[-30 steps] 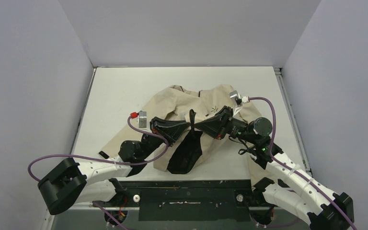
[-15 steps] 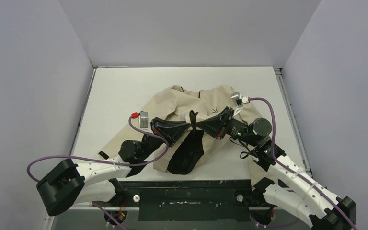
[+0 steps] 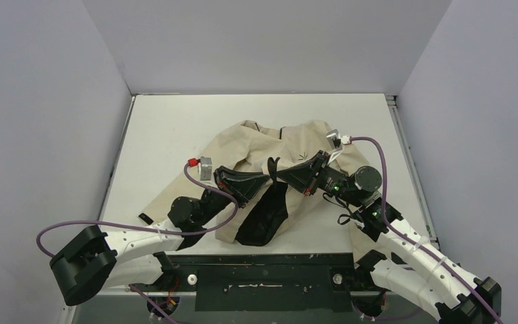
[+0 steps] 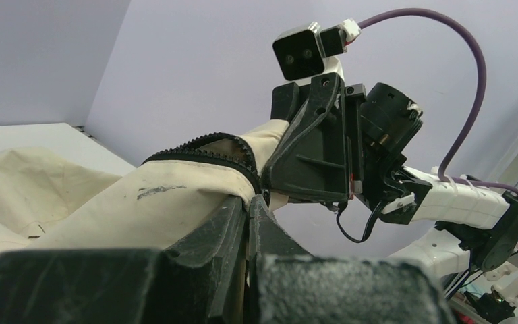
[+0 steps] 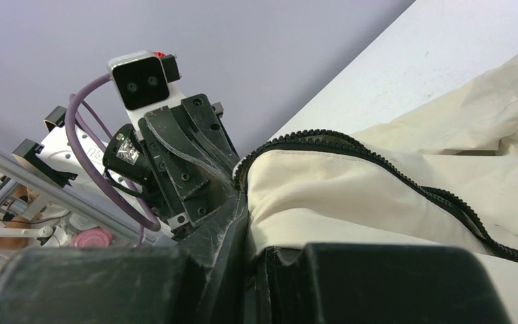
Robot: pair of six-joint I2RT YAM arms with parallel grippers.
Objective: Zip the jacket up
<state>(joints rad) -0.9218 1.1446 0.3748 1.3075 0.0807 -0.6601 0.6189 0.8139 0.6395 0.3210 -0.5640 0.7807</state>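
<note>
Little differs from a second ago: my left wrist has crept a touch toward the right and my right forearm has sunk slightly, while the jacket [image 3: 243,145] lies as it did, spread mid-table [image 3: 168,128] with its collar toward the far wall. My left gripper [image 3: 263,179] and right gripper [image 3: 283,176] meet nose to nose over the jacket's front, almost touching. The overhead view shows the dark lining [image 3: 264,214] flopped open toward the near edge and the small starburst logo [image 3: 302,155] just beyond my right gripper, neither of which my wrist cameras catch. The wrist views give the grip instead. On the left, my fingers [image 4: 229,216] are pressed together on the beige front edge, and the zipper teeth [image 4: 192,140] arch up out of them in a raised fold. On the right, my fingers [image 5: 233,216] are likewise clamped on the jacket's edge, the teeth curving away over the cloth.
</note>
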